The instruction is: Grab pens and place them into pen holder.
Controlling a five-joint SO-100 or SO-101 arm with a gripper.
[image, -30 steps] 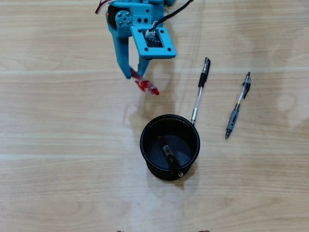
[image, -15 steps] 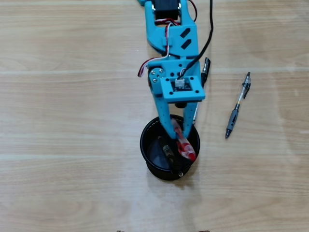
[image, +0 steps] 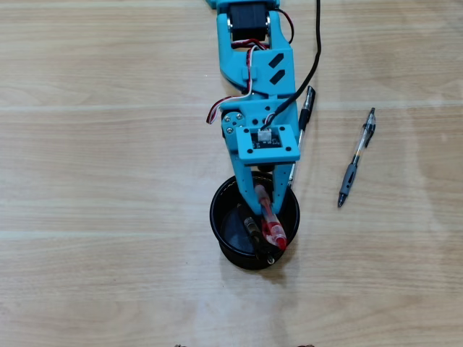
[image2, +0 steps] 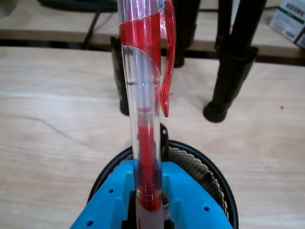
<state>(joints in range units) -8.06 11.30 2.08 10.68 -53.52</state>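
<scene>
1. In the wrist view the gripper point(image2: 148, 202) is clamped on the red and clear pen point(image2: 145, 95), whose barrel runs up past the top edge with its clip end away from the jaws
2. Just behind the blue jaws in that view sits the pen holder point(image2: 214, 174), its mesh wall and dark rim partly blocked by the gripper
3. From overhead the gripper point(image: 265, 210) hangs over the pen holder point(image: 218, 204), which stands near the middle of the table point(image: 87, 217), and the red pen point(image: 268, 217) slants down into the cup's mouth
4. The black pen point(image: 255, 235) is already inside, leaning on the rim nearest the bottom edge of the view
5. The step in hand looks like dropping the red pen: the next move calls for parting the jaws so it slides in beside the black one, then lifting clear without catching the rim
6. The black-capped clear pen point(image: 302, 123) lies beside the arm, its lower end at the holder's rim and partly hidden by the arm
7. The grey-grip pen point(image: 357, 157) lies well apart, toward the table's right edge
8. Whether the red pen's tip touches the cup's floor cannot be made out
</scene>
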